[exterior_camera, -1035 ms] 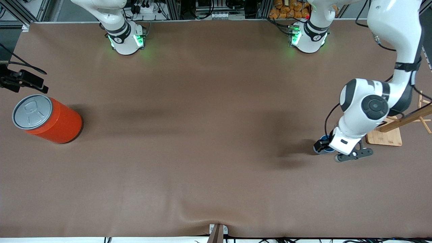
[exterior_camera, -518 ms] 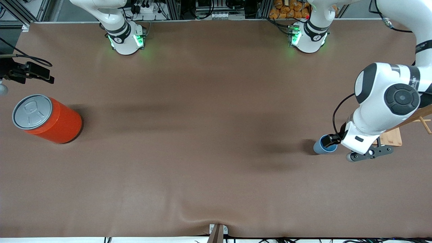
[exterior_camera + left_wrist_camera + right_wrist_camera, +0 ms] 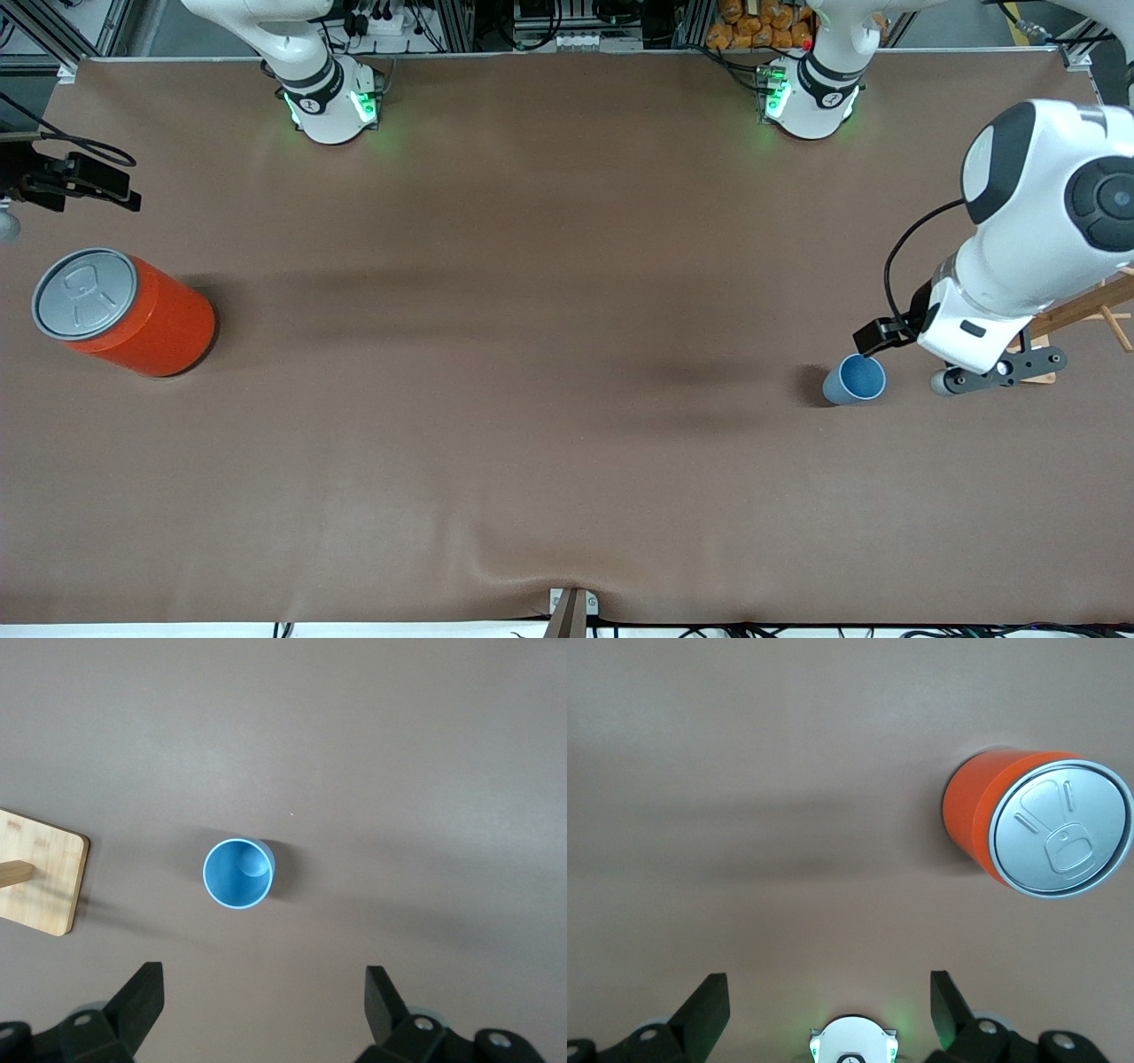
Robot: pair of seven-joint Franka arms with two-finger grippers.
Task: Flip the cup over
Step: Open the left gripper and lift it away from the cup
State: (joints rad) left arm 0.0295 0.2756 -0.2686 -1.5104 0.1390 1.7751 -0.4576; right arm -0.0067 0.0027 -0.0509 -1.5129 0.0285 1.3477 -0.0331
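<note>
The cup (image 3: pixel 856 380) stands upright, mouth up, on the brown surface (image 3: pixel 532 354) toward the left arm's end. The left wrist view looks straight into it: a round light-blue rim around a darker blue, matte inside (image 3: pixel 237 873). The left end effector (image 3: pixel 264 1005) hangs above it, fingers spread wide, empty, with the cup at 12 o'clock of the gap. A wooden board (image 3: pixel 40 873) lies beside the cup. The right end effector (image 3: pixel 828 1010), wide open and empty, waits over the surface near the orange can (image 3: pixel 1041 828) with its grey lid.
</note>
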